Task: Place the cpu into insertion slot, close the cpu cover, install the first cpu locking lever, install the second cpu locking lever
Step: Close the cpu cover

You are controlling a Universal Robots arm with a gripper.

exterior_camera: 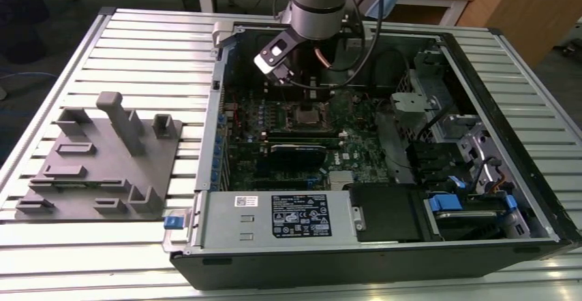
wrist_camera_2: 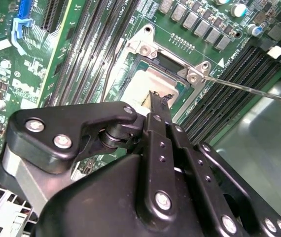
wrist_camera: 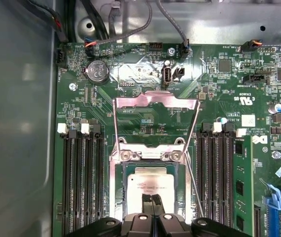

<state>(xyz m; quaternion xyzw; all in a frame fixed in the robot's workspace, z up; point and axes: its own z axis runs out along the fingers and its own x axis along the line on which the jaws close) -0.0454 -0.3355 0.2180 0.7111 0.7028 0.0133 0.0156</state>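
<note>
Filling centre and right of exterior view: open computer case [exterior_camera: 272,223] on slatted surface [exterior_camera: 136,35]. Green motherboard [wrist_camera: 219,98] inside. Gripper [wrist_camera: 153,198] directly above insertion slot [wrist_camera: 115,190], upper centre of exterior view. Fingers pressed together, nothing between them. Cpu cover [wrist_camera: 155,102] stands open, hinged on slot edge farthest from fingers. Cpu [wrist_camera: 150,183] flat in slot, straight beneath fingertips; contact unclear. Thin locking lever [wrist_camera_2: 244,89] unlatched beside slot.

Silver-grey cpu [wrist_camera: 150,183], silver cpu cover [wrist_camera: 155,100], green mobo [wrist_camera: 214,98], black fingers [wrist_camera: 148,205], pale grey ribbed table [exterior_camera: 146,42].
</note>
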